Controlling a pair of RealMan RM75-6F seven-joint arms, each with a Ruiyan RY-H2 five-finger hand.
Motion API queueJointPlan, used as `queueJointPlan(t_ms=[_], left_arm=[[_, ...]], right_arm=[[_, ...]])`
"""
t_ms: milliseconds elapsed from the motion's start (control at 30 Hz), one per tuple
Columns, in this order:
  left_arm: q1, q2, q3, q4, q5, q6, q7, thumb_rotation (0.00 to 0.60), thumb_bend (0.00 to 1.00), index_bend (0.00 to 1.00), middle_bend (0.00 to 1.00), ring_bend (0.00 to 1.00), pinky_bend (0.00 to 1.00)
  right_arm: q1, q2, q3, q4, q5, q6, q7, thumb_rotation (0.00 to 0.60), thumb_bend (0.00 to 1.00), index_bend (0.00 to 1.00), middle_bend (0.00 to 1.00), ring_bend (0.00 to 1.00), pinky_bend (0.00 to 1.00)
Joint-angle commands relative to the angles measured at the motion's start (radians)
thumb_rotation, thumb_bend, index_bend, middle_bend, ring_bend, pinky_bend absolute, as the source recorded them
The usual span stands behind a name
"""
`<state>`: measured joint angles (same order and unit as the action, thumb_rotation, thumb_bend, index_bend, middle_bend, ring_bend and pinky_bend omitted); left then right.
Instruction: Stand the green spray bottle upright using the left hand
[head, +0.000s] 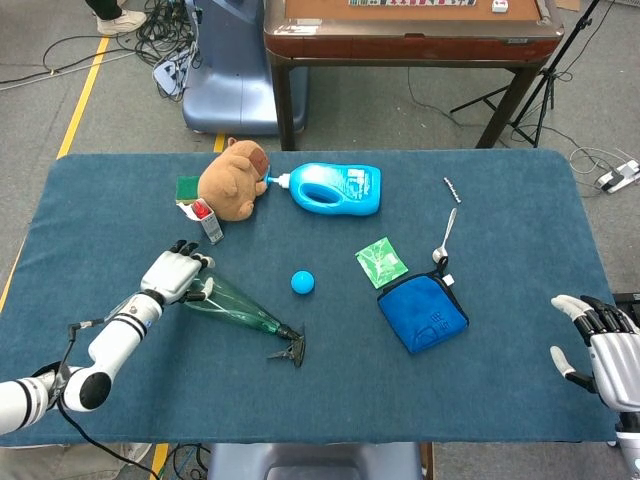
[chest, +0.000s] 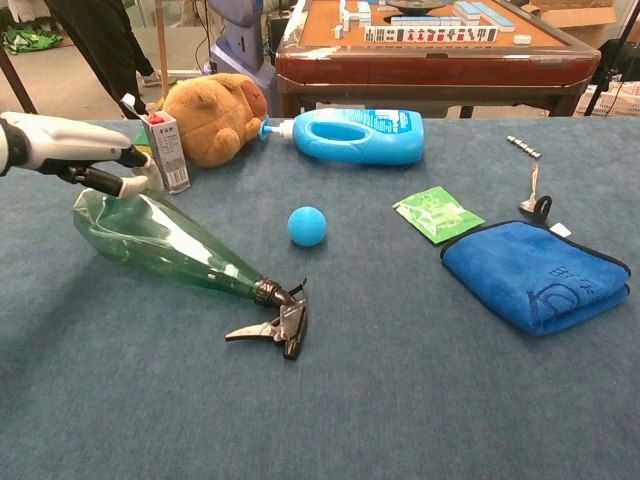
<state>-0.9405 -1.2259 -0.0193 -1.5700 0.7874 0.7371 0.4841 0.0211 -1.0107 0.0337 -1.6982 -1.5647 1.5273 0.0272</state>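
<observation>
The green spray bottle (head: 232, 308) lies on its side on the blue table cloth, its black trigger head (head: 290, 349) pointing to the front right. In the chest view the bottle (chest: 170, 243) slants from its wide base at the left down to the trigger (chest: 277, 325). My left hand (head: 176, 272) is at the wide base end, fingers over its top; in the chest view this hand (chest: 85, 158) has its thumb against the base. My right hand (head: 598, 342) hovers off the table's right front edge, fingers apart and holding nothing.
Just behind my left hand stands a small carton (head: 207, 221), with a brown plush bear (head: 232, 180), a green sponge (head: 187, 187) and a lying blue detergent bottle (head: 338, 188) further back. A blue ball (head: 302, 282), green packet (head: 381, 262), blue cloth (head: 422, 312) and spoon (head: 446, 236) lie to the right.
</observation>
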Motion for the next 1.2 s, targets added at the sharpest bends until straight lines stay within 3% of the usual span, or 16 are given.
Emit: queueJointPlan(t_ms=[33, 167, 267, 400, 500, 633, 800, 900, 1200], left_arm=[[0.017, 0.046, 0.037, -0.06, -0.011, 0.026, 0.028, 0.08, 0.54, 0.23, 0.26, 0.07, 0.0], [0.046, 0.075, 0.041, -0.128, 0.026, 0.088, 0.018, 0.063, 0.51, 0.23, 0.26, 0.07, 0.0], [0.085, 0.077, 0.026, -0.159, 0.12, 0.159, -0.028, 0.06, 0.41, 0.22, 0.26, 0.07, 0.0], [0.114, 0.082, 0.027, -0.193, 0.233, 0.194, -0.064, 0.16, 0.36, 0.2, 0.24, 0.07, 0.0], [0.116, 0.074, 0.039, -0.222, 0.275, 0.207, -0.021, 0.203, 0.35, 0.19, 0.22, 0.07, 0.0], [0.112, 0.041, 0.043, -0.248, 0.294, 0.228, 0.056, 0.314, 0.35, 0.18, 0.2, 0.07, 0.0], [0.097, -0.017, 0.045, -0.267, 0.287, 0.238, 0.164, 0.41, 0.35, 0.17, 0.18, 0.07, 0.0], [0.08, -0.057, 0.042, -0.261, 0.262, 0.244, 0.242, 0.51, 0.35, 0.16, 0.18, 0.07, 0.0], [0.029, -0.17, 0.034, -0.231, 0.064, 0.277, 0.46, 0.529, 0.35, 0.16, 0.18, 0.07, 0.0]], right_arm=[[0.002, -0.001, 0.001, 0.0, -0.001, -0.001, 0.0, 0.6, 0.34, 0.22, 0.24, 0.13, 0.19], [0.003, -0.001, 0.001, 0.0, -0.002, -0.002, -0.001, 0.6, 0.34, 0.22, 0.24, 0.13, 0.19], [0.003, -0.001, 0.0, -0.001, -0.001, -0.002, -0.003, 0.6, 0.34, 0.22, 0.24, 0.13, 0.19], [0.002, -0.003, 0.0, 0.0, 0.001, -0.002, -0.002, 0.6, 0.34, 0.23, 0.24, 0.13, 0.19], [0.001, -0.003, -0.001, 0.0, 0.001, -0.002, -0.001, 0.6, 0.34, 0.23, 0.24, 0.13, 0.19], [0.0, 0.0, -0.001, 0.0, 0.001, 0.002, -0.001, 0.6, 0.33, 0.23, 0.24, 0.13, 0.19], [-0.003, 0.001, -0.002, 0.0, 0.006, 0.002, 0.001, 0.6, 0.33, 0.23, 0.24, 0.13, 0.19], [-0.001, 0.001, -0.003, 0.001, 0.005, -0.002, 0.003, 0.6, 0.33, 0.23, 0.24, 0.13, 0.19], [-0.003, 0.001, -0.002, 0.013, 0.013, -0.005, 0.015, 0.6, 0.33, 0.23, 0.24, 0.13, 0.19]])
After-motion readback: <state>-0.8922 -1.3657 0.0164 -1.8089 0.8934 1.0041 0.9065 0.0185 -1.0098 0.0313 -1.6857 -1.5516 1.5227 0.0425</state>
